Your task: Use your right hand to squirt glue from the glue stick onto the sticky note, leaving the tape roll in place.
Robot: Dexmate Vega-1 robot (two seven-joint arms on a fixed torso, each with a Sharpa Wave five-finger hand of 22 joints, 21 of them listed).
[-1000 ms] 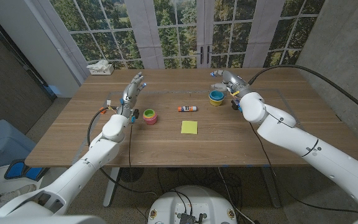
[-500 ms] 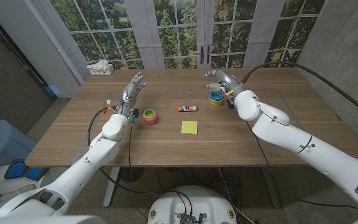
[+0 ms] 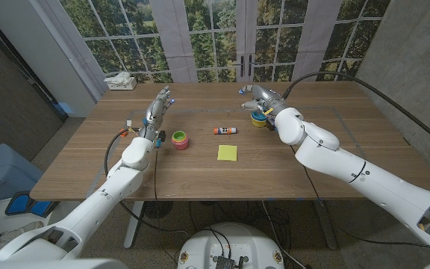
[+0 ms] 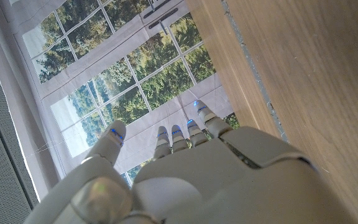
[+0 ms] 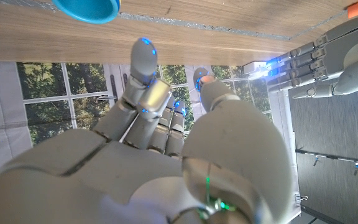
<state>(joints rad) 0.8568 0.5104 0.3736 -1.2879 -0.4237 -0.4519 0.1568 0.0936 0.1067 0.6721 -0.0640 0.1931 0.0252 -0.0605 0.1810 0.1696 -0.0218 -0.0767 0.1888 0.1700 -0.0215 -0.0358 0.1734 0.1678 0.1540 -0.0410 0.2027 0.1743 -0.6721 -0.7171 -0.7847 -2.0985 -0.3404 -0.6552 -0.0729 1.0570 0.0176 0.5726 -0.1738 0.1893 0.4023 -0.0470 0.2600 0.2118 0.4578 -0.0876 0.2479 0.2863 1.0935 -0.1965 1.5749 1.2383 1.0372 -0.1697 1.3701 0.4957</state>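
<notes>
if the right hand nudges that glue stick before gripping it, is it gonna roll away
Probably. The glue stick lies on its side on the bare wooden table, so a push across its length would likely roll it. It looks small and light, so it should lift easily. The right hand is apart from it, holding nothing.

Bright, even room light, window-print curtain behind table; soft shadows, wide-angle bending at edges (wrist views blurred up close).

I'm seeing a curtain printed with paned windows and trees at twelve o'clock; grey walls are flanking the wooden worktop.
</notes>
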